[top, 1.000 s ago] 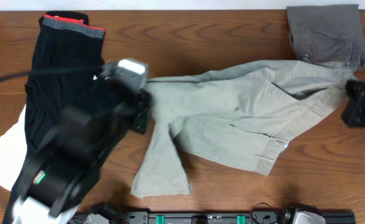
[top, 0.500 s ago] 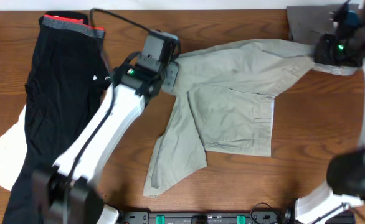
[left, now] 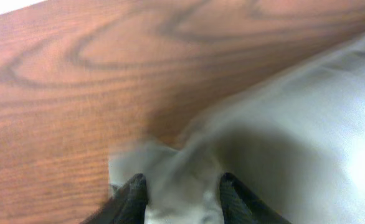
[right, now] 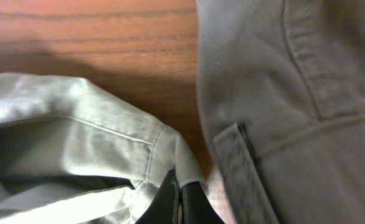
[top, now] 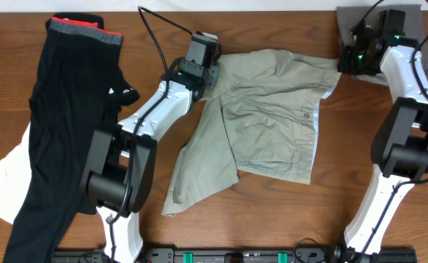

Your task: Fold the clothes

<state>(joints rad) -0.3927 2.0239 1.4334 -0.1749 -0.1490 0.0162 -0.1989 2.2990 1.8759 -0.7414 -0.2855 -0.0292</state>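
**The right arm grips the trousers along the far edge**

The khaki trousers (top: pixel 272 109) lie spread in the middle of the table (top: pixel 272 234), nearer its far edge. Their upper edge runs roughly parallel to that edge. One leg trails off toward the near edge, ending a little left of centre. The lighter waistband lining faces the right edge, with a button (top: pixel 305 115) just inside it.

The left gripper (top: pixel 209 73) sits at the trousers' far left corner. In the left wrist view its fingers (left: pixel 132 196) stand a little apart, with a bunched fold of the pale cloth loose between them as they open.

The right gripper (top: pixel 343 62) is at the trousers' far right corner. In the right wrist view its fingers (right: pixel 168 196) are closed almost together on the hem of the khaki cloth.

Just beside that grip, in the far right corner of the table, lies the grey garment (right: pixel 307 93), with a belt loop and seam showing.

Along the left edge a black garment (top: pixel 60 139) with a grey and red band lies stretched out, overlapping a white cloth (top: pixel 2 183).
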